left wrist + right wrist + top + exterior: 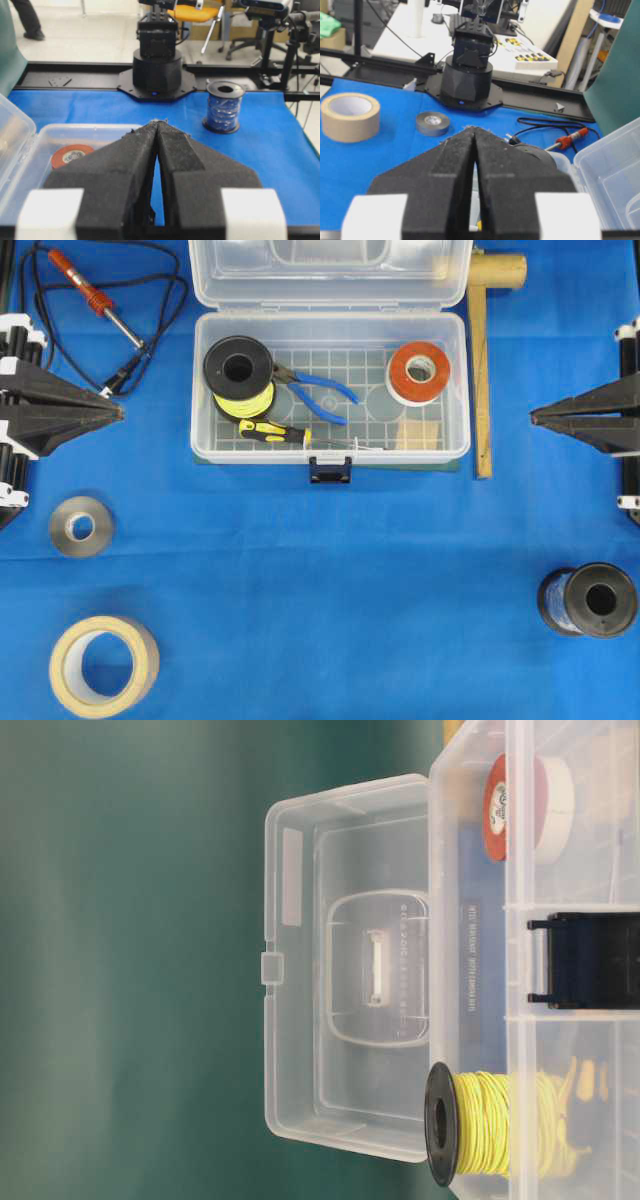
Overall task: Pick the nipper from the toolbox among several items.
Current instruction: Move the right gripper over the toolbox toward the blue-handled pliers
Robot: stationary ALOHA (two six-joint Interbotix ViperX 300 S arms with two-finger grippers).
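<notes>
The nipper with blue handles lies inside the open clear toolbox, its dark jaws pointing left toward a yellow wire spool. A yellow-and-black screwdriver lies in front of it. My left gripper hangs shut at the left edge, well left of the box, with nothing in it. My right gripper hangs shut at the right edge, also empty. In the wrist views both sets of fingertips, left and right, meet at a point.
An orange-and-white tape roll sits in the box's right half. A soldering iron with cable lies back left, grey tape and beige tape front left, a dark blue spool front right, a wooden mallet beside the box.
</notes>
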